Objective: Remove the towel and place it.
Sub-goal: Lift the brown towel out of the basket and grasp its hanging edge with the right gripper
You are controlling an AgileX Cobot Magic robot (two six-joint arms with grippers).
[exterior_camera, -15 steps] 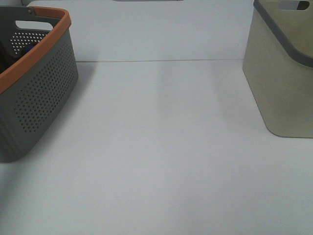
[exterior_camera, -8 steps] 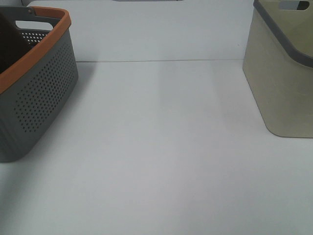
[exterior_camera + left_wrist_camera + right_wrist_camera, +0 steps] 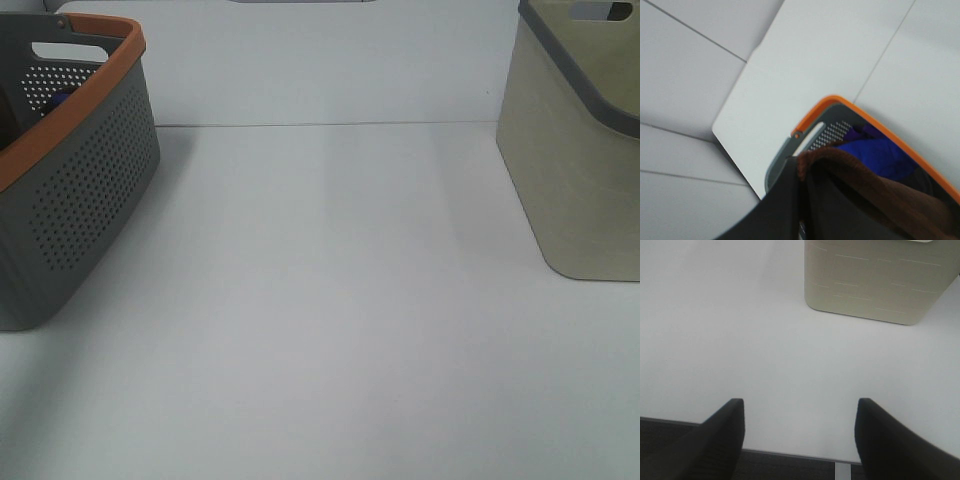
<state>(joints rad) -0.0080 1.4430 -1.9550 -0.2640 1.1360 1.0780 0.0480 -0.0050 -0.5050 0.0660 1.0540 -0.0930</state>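
Observation:
The left wrist view shows the dark reddish-brown towel (image 3: 875, 187) pinched between the dark fingers of my left gripper (image 3: 801, 164), which is shut on it. The towel hangs over the grey basket with the orange rim (image 3: 840, 103). That basket (image 3: 85, 190) stands at the left of the high view, where only a dark bit of the towel and no gripper shows. My right gripper (image 3: 800, 404) hovers open over bare table near its front edge, nothing between its fingers.
A blue cloth (image 3: 877, 152) lies inside the grey basket, also glimpsed as the blue cloth (image 3: 60, 97) through its handle side. A beige basket (image 3: 580, 170) with a grey rim stands at the right, the beige basket (image 3: 872, 282) ahead of the right gripper.
Half a second ago a dark shape filled the left part of the grey basket in the high view; it has since mostly left that view. The right gripper has not moved.

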